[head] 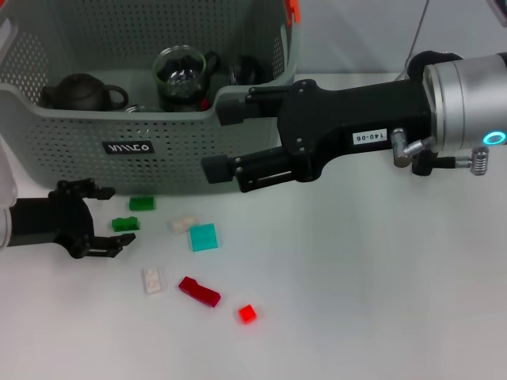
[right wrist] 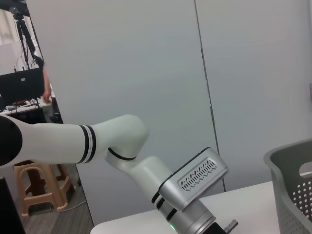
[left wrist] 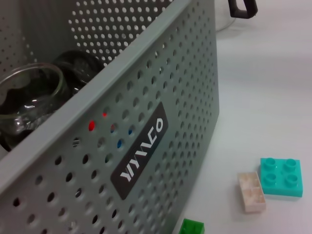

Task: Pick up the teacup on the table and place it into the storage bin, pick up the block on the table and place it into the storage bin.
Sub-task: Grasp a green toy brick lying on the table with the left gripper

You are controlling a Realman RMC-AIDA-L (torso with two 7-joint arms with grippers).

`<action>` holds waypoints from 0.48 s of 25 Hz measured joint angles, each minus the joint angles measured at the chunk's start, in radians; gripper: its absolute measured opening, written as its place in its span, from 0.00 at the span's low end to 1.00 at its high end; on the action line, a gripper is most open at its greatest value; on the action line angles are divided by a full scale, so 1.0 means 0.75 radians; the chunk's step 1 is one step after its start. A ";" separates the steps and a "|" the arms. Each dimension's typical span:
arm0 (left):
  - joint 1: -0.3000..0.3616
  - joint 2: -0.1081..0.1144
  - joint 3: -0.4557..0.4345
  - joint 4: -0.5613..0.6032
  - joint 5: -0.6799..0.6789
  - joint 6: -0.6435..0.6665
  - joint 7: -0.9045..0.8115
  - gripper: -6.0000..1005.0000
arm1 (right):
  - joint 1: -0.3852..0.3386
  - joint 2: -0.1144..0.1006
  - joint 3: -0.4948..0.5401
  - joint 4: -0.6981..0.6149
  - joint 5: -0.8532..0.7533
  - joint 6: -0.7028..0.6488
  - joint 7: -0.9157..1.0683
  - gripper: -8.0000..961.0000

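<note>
The grey-green storage bin (head: 71,142) stands at the back left, and its perforated side (left wrist: 144,148) fills the left wrist view. A glass teacup (head: 181,75) stands inside it, also seen through the rim as the teacup (left wrist: 29,97). My right gripper (head: 226,138) hovers open and empty at the bin's front right corner. Low at the left, my left gripper (head: 111,219) is open just above the table, its fingertips either side of a small green block (head: 125,224). Several more blocks lie nearby: teal (head: 203,237), cream (head: 184,224), dark red (head: 199,291).
A dark teapot (head: 83,93) and a dark cup (head: 245,70) also sit in the bin. A flat green block (head: 142,203), a white one (head: 152,280) and a red one (head: 248,313) lie on the white table (head: 380,301). An orange clip (head: 293,8) marks the rim.
</note>
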 joint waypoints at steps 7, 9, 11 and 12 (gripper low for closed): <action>-0.017 0.002 0.003 -0.023 0.001 -0.015 -0.014 0.73 | 0.000 -0.001 0.006 0.000 0.001 0.001 -0.001 0.93; -0.019 0.002 0.005 -0.030 0.002 -0.024 -0.015 0.71 | -0.002 -0.001 0.006 0.000 0.001 0.003 -0.001 0.93; -0.019 0.002 0.015 -0.042 0.003 -0.047 -0.015 0.69 | -0.004 -0.001 0.006 0.000 0.001 0.006 -0.002 0.93; -0.020 0.002 0.022 -0.051 0.003 -0.061 -0.015 0.68 | -0.004 -0.001 0.007 0.002 0.001 0.007 -0.003 0.93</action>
